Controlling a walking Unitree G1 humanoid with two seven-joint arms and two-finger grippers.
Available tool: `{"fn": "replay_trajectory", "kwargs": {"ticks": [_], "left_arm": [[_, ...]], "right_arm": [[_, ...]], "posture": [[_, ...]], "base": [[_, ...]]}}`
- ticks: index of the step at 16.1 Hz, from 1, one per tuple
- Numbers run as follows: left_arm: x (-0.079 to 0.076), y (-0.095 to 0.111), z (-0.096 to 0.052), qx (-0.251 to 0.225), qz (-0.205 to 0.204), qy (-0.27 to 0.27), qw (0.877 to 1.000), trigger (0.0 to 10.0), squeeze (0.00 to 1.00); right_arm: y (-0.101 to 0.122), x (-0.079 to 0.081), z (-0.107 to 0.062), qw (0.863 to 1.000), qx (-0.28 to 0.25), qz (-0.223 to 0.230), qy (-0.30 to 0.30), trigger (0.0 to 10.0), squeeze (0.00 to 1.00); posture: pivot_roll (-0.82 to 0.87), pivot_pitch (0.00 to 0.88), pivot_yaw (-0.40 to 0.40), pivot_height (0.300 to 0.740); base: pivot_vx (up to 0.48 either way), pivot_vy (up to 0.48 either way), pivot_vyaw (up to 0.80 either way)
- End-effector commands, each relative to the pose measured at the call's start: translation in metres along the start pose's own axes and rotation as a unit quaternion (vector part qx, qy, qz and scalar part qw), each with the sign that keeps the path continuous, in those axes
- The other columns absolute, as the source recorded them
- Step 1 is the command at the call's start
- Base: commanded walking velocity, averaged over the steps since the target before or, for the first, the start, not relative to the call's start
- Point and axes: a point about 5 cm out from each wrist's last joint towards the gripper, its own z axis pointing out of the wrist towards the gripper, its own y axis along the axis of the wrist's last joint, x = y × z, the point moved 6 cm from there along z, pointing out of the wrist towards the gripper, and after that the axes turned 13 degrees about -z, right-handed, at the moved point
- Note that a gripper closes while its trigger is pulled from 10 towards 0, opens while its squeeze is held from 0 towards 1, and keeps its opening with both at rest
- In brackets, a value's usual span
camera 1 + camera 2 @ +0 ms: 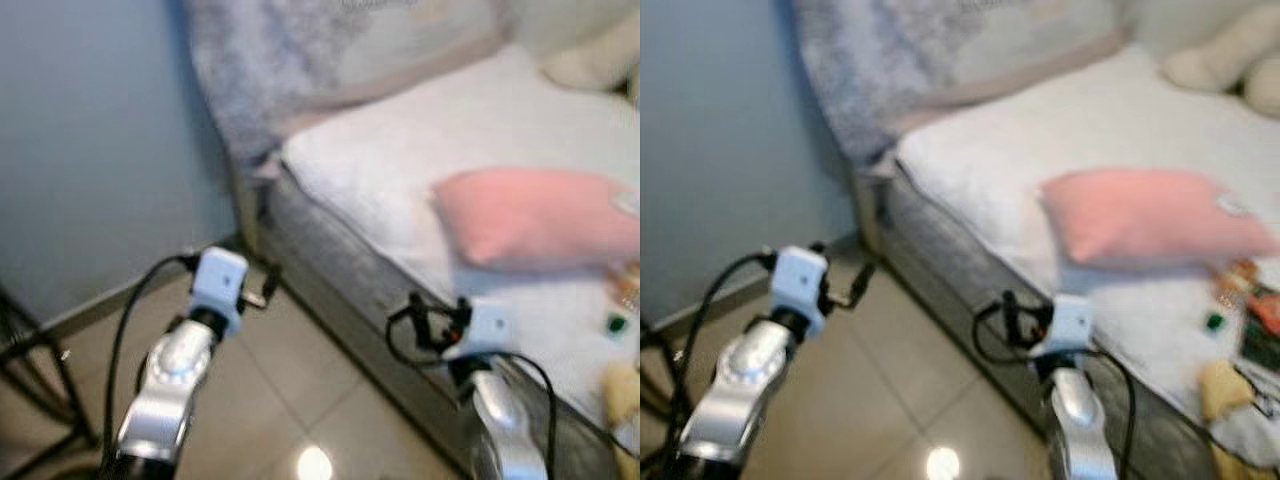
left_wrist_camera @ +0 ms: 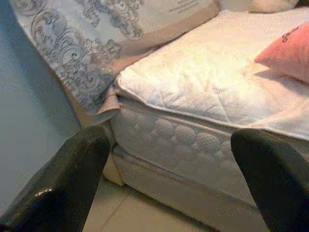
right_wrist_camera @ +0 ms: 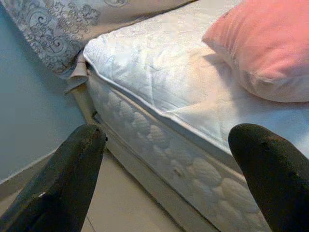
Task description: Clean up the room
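Observation:
A pink pillow lies on the white mattress of a bed, near its front edge. Small colourful items, blurred, lie on the bed to the pillow's right. My left gripper is open and held above the tiled floor, pointing at the bed's corner. My right gripper is open too, close to the mattress side and below the pink pillow. Nothing sits between either pair of fingers.
A grey patterned cloth is draped over the headboard of the bed against the blue wall. A cream cushion or plush lies at the far right. Black stand legs rise from the beige tile floor on my left.

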Motion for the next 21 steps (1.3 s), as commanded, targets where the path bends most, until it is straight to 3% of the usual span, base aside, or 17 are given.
{"fn": "replay_trajectory", "kwargs": {"ticks": [1, 4, 8, 15, 17, 19, 21], "left_arm": [[-0.009, 0.002, 0.002, -0.006, -0.007, -0.013, 1.0, 10.0, 0.0], [-0.01, 0.004, 0.003, -0.011, -0.005, -0.015, 1.0, 10.0, 0.0], [-0.008, 0.005, 0.003, -0.014, -0.019, -0.014, 1.0, 10.0, 0.0], [-0.003, 0.01, 0.007, -0.018, -0.01, -0.017, 1.0, 10.0, 0.0], [0.0, 0.009, 0.008, -0.014, 0.003, -0.007, 1.0, 10.0, 0.0], [-0.003, 0.013, 0.008, -0.025, 0.001, -0.008, 1.0, 10.0, 0.0], [0.001, 0.021, 0.008, -0.046, -0.002, 0.018, 0.999, 10.0, 0.0]], "right_arm": [[0.01, -0.014, 0.002, 1.0, -0.016, -0.006, -0.022, 10.0, 0.0], [0.011, -0.016, 0.002, 1.0, -0.017, -0.007, -0.025, 10.0, 0.0], [0.011, -0.013, 0.005, 1.0, -0.016, -0.005, -0.022, 10.0, 0.0], [0.008, -0.015, 0.006, 0.999, -0.012, -0.001, -0.03, 10.0, 0.0], [0.009, -0.014, 0.006, 1.0, -0.014, -0.007, -0.025, 10.0, 0.0], [0.02, -0.018, 0.007, 0.998, -0.037, -0.034, -0.03, 10.0, 0.0], [0.036, -0.032, 0.005, 0.994, -0.071, -0.054, -0.067, 10.0, 0.0]], "posture": [[0.05, 0.0, 0.008, 0.731], [0.06, 0.0, 0.003, 0.731], [0.06, 0.0, 0.002, 0.731], [0.07, 0.0, 0.003, 0.731], [0.07, 0.0, 0.003, 0.731], [0.06, 0.0, 0.006, 0.731], [0.06, 0.0, 0.005, 0.731]], "base": [[0.0, -0.465, -0.68], [0.0, -0.459, -0.68], [0.0, 0.0, -0.68], [0.0, 0.48, -0.68], [0.0, 0.0, -0.68], [0.0, 0.0, -0.32], [0.0, 0.0, 0.0]]}}
